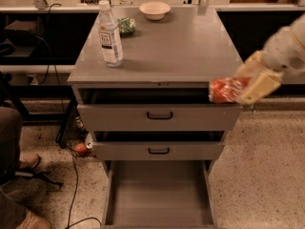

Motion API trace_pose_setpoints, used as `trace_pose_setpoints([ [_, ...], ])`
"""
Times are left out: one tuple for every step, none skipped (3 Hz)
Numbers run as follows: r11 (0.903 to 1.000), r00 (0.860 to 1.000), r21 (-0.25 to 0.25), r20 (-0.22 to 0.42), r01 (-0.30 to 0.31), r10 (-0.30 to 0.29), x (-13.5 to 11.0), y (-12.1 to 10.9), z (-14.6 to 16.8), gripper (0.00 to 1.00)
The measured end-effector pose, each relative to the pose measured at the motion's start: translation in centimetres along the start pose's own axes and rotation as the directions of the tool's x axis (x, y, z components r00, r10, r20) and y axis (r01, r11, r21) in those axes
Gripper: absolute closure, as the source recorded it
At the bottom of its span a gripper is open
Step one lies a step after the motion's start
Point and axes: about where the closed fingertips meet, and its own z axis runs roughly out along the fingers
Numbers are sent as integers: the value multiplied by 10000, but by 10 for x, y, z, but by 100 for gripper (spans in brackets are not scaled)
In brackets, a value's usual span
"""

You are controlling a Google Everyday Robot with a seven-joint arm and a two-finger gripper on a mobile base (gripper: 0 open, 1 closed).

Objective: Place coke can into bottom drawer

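Note:
The coke can (225, 89) is red and blurred, held sideways in my gripper (243, 86) in front of the cabinet's right front corner, level with the top drawer. The gripper's cream fingers (257, 87) are shut on the can. The arm comes in from the right edge. The bottom drawer (159, 194) is pulled fully out below, a wide shallow gray tray with nothing in it. The can is above and to the right of it.
On the gray cabinet top (181, 46) stand a clear water bottle (109, 32), a green bag (127, 25) and a white bowl (154, 9). The two upper drawers (159, 116) are slightly open. A person's leg and shoe (19, 161) and cables lie at left.

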Motion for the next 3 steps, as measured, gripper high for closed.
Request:
trace_pose_setpoints([
  [9879, 9893, 545, 236, -1453, 1442, 53, 34, 16, 100],
  [9663, 9663, -101, 83, -2571, 2572, 100, 74, 64, 100],
  [9613, 9621, -395, -48, -2728, 2728, 108, 87, 78, 100],
])
